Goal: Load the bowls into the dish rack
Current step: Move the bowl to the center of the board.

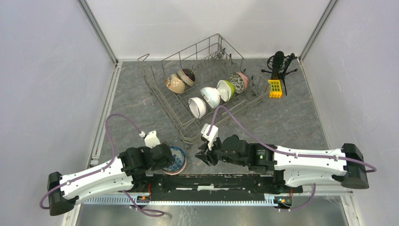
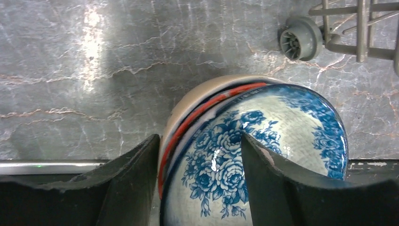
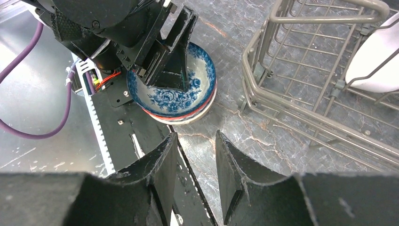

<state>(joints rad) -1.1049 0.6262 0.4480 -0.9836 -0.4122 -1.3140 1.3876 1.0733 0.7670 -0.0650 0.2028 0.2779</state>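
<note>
From the top camera we see the large grey wire dish rack (image 1: 175, 110) askew at mid-table, with six bowls on edge among its tines: a tan bowl (image 1: 175, 84), a dark brown bowl (image 1: 187, 76), two plain white bowls (image 1: 197, 107), a lime green bowl (image 1: 226, 89) and a speckled bowl (image 1: 239, 82). At the near edge the left gripper (image 1: 168, 157) covers most of a blue-and-white flowered bowl (image 1: 179, 162); the right gripper (image 1: 205, 155) hangs just beside it, its jaws hard to make out here. The grey marbled tabletop (image 1: 306, 117) is closed in by plain white walls (image 1: 47, 70), a black microphone on a tripod (image 1: 281, 63) at far right. In the left wrist view the flowered bowl sits nested in a red-rimmed bowl inside a cream bowl, mostly hidden; the jaws stand wide astride all three rims, one finger outside, one inside, not clamped. A grey ribbed wheel (image 2: 301, 43) of the rack shows top right, the rack itself cut off. In the right wrist view the right jaws leave a narrow gap with nothing in it, above the tabletop between stack and rack.
</note>
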